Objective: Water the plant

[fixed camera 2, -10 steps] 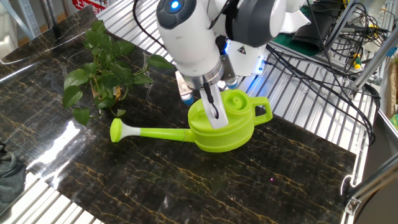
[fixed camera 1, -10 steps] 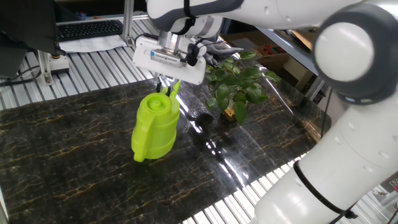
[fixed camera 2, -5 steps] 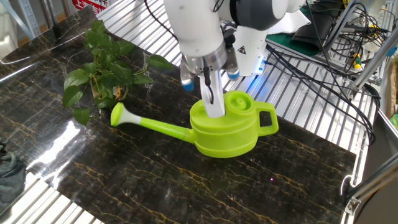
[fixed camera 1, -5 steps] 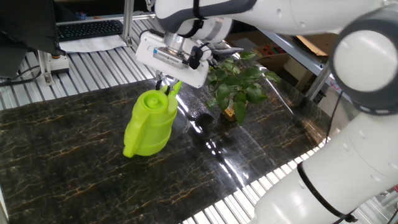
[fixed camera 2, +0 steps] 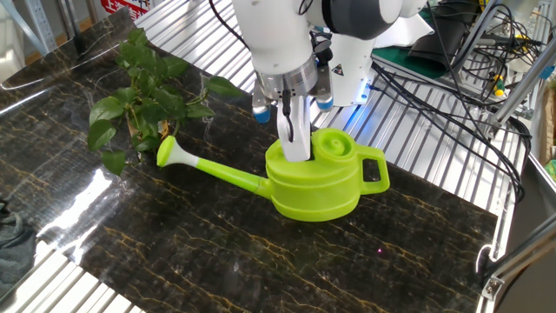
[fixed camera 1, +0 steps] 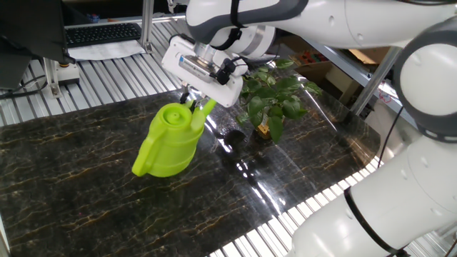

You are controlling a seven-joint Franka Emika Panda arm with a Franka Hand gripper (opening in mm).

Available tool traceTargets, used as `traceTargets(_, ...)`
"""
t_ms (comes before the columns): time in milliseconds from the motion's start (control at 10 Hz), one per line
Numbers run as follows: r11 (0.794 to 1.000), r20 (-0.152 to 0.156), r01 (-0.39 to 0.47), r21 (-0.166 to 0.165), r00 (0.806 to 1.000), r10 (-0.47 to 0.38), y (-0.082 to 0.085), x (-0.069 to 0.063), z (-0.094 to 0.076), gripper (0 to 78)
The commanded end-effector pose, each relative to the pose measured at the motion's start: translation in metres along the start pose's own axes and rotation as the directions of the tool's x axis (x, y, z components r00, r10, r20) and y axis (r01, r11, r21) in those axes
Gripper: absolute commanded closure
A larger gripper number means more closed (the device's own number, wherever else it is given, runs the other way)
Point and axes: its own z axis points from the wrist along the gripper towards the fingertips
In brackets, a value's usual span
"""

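Observation:
The lime-green watering can (fixed camera 1: 168, 145) (fixed camera 2: 317, 178) is held over the dark marble table. Its long spout (fixed camera 2: 208, 167) points toward the plant and its rose (fixed camera 2: 168, 150) hangs just beside the leaves. My gripper (fixed camera 1: 193, 107) (fixed camera 2: 293, 139) is shut on the can's top, coming down from above. The plant (fixed camera 1: 275, 93) (fixed camera 2: 141, 103) has broad dark green leaves on thin stems and a yellow-orange tag (fixed camera 1: 263, 130) at its base. It stands at the table's far edge.
The marble table top (fixed camera 1: 86, 207) is edged by ribbed metal slats (fixed camera 2: 434, 165). A keyboard (fixed camera 1: 100, 32) and papers lie beyond the table. Cables (fixed camera 2: 486, 52) run at the far side. A grey cloth (fixed camera 2: 10, 243) lies at one corner.
The can has turned a little; the spout's rose is still close to the leaves. The gripper moved with it, still shut.

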Motion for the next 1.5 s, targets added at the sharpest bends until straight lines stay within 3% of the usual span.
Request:
traceTargets(100,0.946,0.007,-0.261,-0.193,0.964,0.267,0.001,0.002,-0.012,76.4)
traceTargets(300,0.93,0.012,-0.293,-0.221,0.953,0.303,0.002,0.002,-0.012,76.4)
traceTargets(600,0.894,-0.019,-0.384,-0.233,0.921,0.39,0.008,0.0,-0.018,76.4)
traceTargets(1000,0.891,-0.035,-0.386,-0.237,0.92,0.389,0.015,-0.003,-0.026,76.4)
traceTargets(1100,0.887,-0.073,-0.398,-0.234,0.917,0.392,0.018,-0.004,-0.028,76.4)
traceTargets(1300,0.887,-0.094,-0.4,-0.229,0.916,0.389,0.02,-0.005,-0.031,76.4)
traceTargets(1500,0.89,-0.083,-0.393,-0.23,0.919,0.384,0.021,-0.006,-0.032,76.4)
